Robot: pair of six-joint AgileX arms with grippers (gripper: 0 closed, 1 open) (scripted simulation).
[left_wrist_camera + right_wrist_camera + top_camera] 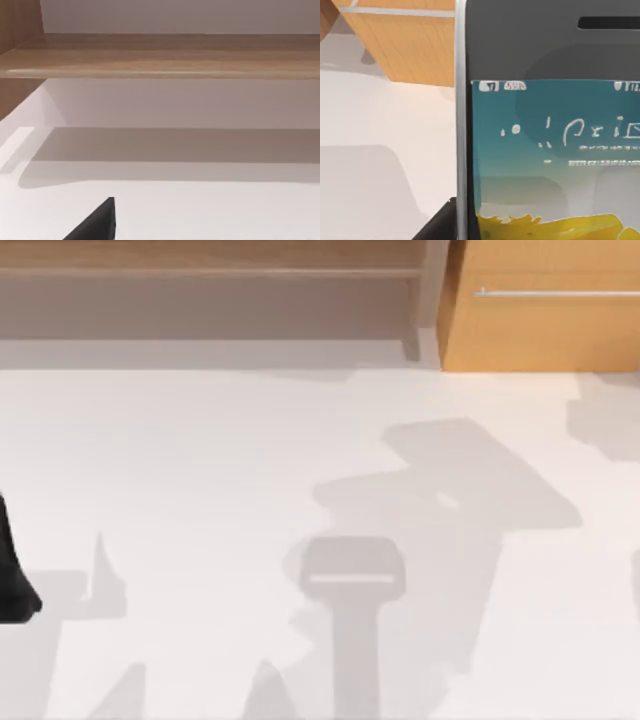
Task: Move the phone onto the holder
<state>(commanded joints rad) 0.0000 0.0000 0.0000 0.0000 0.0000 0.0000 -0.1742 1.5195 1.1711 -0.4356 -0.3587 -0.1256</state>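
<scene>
Close before the right wrist camera stands the slim silver-rimmed phone (550, 150) with its teal and yellow screen, above the white worktop (200, 470). The right end effector clamps it; a loose grip could drop it.

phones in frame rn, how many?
1. The phone sits close up in the right wrist view, screen lit, silver rim facing the wooden cabinet. Others may be hidden.
</scene>
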